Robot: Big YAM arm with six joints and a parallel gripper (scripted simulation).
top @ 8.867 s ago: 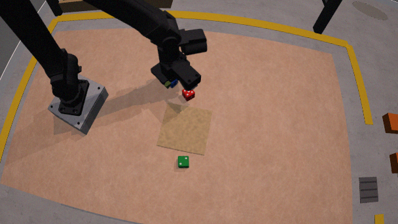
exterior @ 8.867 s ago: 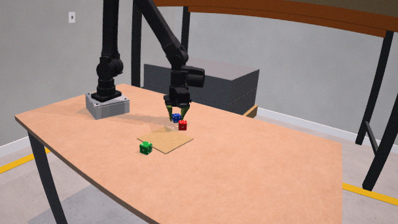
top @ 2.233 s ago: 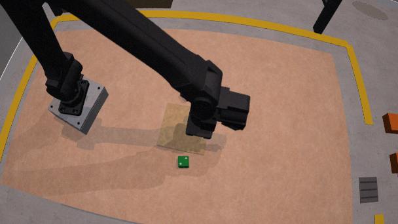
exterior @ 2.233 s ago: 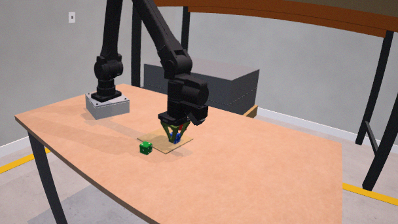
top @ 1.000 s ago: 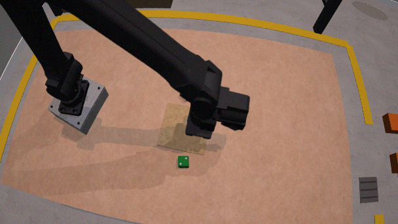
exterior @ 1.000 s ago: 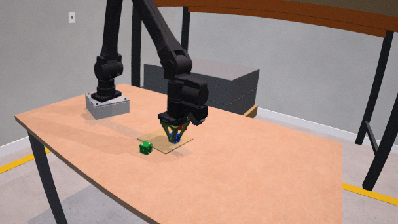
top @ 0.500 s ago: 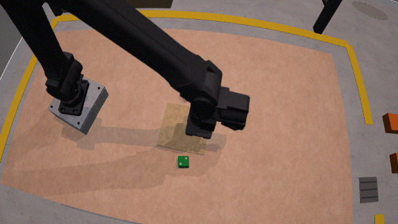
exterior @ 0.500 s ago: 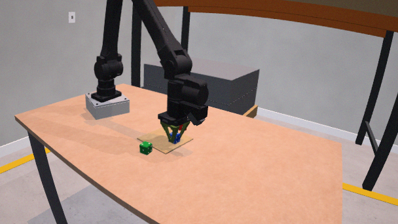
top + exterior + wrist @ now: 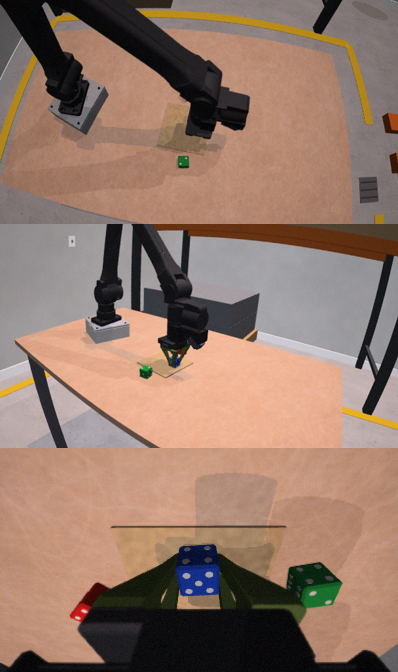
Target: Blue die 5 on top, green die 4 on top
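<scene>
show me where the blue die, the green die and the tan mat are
Small blue die [image 9: 198, 575], wrist view: its five-pip face.
Small green die [image 9: 183, 162], top view: its two-pip top face.
Flat tan square mat [image 9: 171, 122], top view: bare left part.
</scene>
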